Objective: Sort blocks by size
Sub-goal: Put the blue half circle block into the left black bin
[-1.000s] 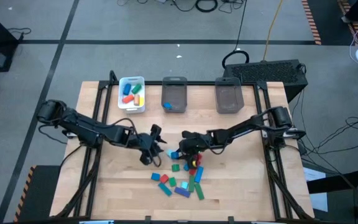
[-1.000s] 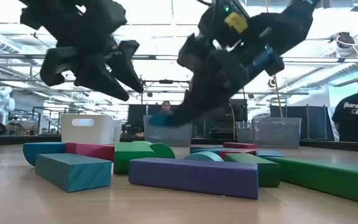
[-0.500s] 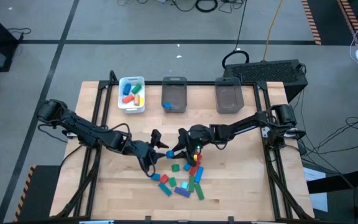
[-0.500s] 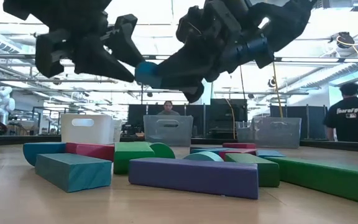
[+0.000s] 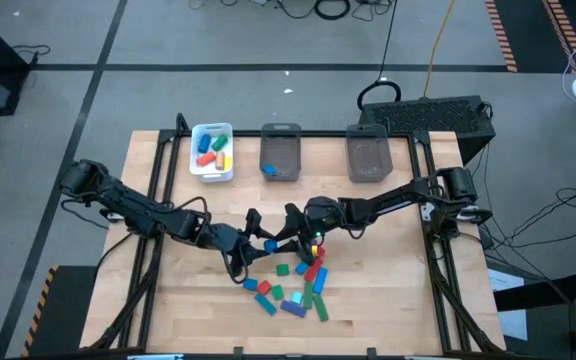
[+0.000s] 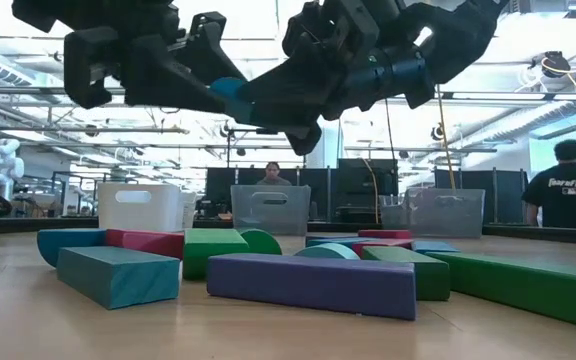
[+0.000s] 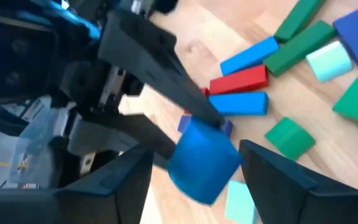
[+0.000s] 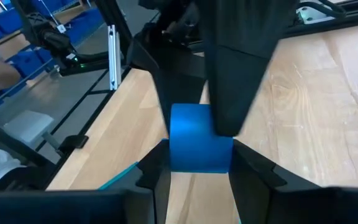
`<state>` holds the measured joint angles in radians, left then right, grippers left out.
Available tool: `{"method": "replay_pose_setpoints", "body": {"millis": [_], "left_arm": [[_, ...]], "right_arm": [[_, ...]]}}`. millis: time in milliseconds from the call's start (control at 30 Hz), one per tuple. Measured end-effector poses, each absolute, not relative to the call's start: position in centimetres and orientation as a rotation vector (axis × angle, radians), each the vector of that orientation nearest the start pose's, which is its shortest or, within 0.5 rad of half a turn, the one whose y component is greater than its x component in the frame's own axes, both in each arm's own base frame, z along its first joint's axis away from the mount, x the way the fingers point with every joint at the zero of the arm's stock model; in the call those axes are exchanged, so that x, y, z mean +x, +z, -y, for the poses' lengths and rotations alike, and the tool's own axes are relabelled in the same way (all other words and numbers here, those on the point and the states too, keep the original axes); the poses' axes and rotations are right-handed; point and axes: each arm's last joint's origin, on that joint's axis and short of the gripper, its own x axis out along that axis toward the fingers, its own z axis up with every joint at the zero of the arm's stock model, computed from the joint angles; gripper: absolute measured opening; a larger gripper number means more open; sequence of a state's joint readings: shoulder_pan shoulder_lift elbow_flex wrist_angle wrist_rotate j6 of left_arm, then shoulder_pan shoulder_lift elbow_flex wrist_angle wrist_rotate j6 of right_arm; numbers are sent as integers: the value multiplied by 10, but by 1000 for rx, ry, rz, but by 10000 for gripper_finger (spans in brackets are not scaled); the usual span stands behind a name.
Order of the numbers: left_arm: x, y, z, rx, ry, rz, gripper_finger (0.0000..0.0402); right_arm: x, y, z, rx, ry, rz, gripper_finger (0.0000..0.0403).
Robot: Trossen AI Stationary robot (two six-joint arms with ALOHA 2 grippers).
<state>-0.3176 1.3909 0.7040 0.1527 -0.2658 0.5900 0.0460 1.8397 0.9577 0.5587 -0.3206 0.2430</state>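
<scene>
Blue and rounded on one side, the block point(image 5: 270, 245) I am watching looks like a short, stubby piece with a curved face and a flat end; I cannot tell a clear long axis on it. It hangs in the air above the middle of the desk point(image 5: 398, 300), between the 2 grippers. My right gripper point(image 8: 194, 165) pinches it from both sides, its fingers point(image 8: 253, 168) pressed onto the block's flanks. My left gripper point(image 7: 194, 177) is spread wide around the same block, and whether its fingers point(image 7: 278, 174) touch it I cannot tell.

Both arms reach inward low over the desk, the left from the left edge, the right from the right edge, wrists nearly meeting at the centre.

Below and toward the near edge lies the loose pile of blocks point(image 5: 293, 290): red, blue, green, teal and purple pieces. 1 purple bar point(image 6: 313, 283) lies flat, broadside to the low camera.
</scene>
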Motion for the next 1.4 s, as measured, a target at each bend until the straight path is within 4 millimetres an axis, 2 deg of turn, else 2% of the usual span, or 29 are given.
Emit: {"method": "replay_pose_setpoints", "body": {"millis": [267, 500, 733, 933, 1133, 1300, 1400], "left_arm": [[270, 207, 86, 748, -237, -462, 166], [270, 208, 88, 778, -234, -443, 129], [272, 207, 82, 781, -204, -464, 104], [278, 204, 49, 749, -91, -535, 102], [282, 203, 8, 734, 4, -583, 101], [284, 209, -26, 703, 67, -558, 101], [283, 213, -46, 685, 144, -547, 100]], "right_arm": [[382, 179, -26, 288, 322, -344, 120], [383, 180, -24, 299, 322, -330, 122], [385, 184, -20, 268, 252, -276, 171], [383, 177, 0, 192, 85, -342, 207], [380, 176, 23, 170, -16, -383, 209], [362, 203, 40, 20, -153, -419, 208], [347, 231, 47, -54, -193, -390, 208]]}}
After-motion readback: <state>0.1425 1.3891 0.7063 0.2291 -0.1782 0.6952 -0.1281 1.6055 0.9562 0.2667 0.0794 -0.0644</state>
